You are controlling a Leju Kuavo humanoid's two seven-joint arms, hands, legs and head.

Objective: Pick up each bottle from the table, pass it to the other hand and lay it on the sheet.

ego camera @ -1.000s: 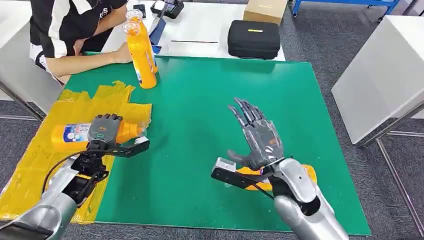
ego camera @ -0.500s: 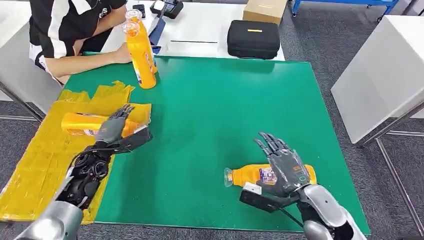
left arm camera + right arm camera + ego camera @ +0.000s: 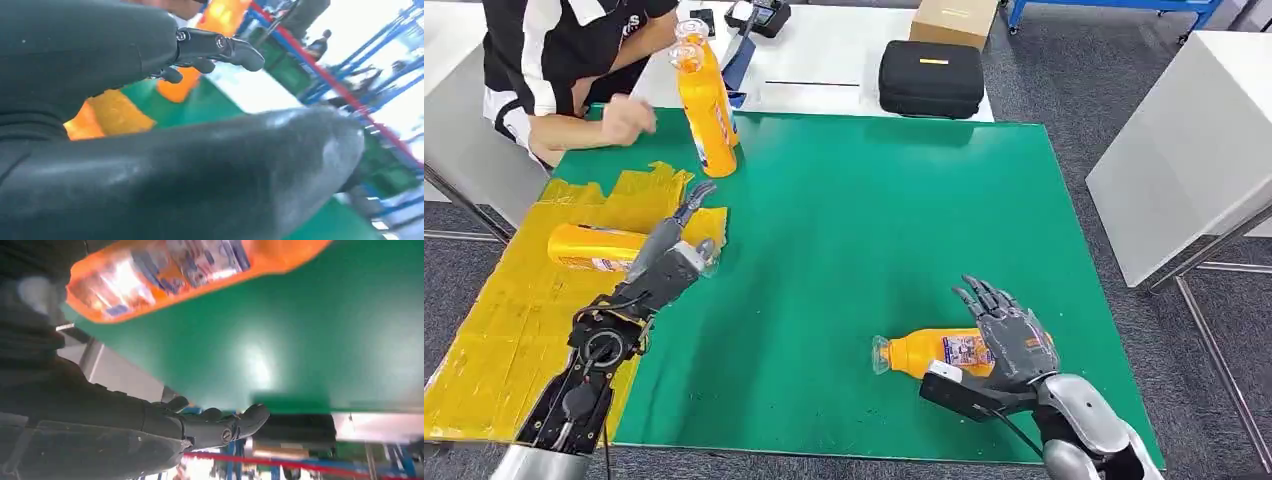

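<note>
An orange bottle (image 3: 589, 247) lies on the yellow sheet (image 3: 504, 330) at the table's left. My left hand (image 3: 669, 255) hovers just right of it with fingers spread, holding nothing; its fingers (image 3: 220, 47) show extended in the left wrist view. A second orange bottle (image 3: 929, 351) lies on its side on the green mat (image 3: 854, 220) near the front right. My right hand (image 3: 1009, 335) is spread over its base end, not closed around it. That bottle (image 3: 200, 270) shows close by in the right wrist view. Two upright orange bottles (image 3: 704, 110) stand at the far left.
A person in a black and white shirt sits at the far left, one hand (image 3: 627, 118) raised beside the upright bottles. A black case (image 3: 932, 78) and a cardboard box (image 3: 954, 20) lie on the white table behind. A white table (image 3: 1194, 140) stands to the right.
My left hand lifted away from the bottle on the sheet. My right hand came down toward the lying bottle. The person's hand left the upright bottle.
</note>
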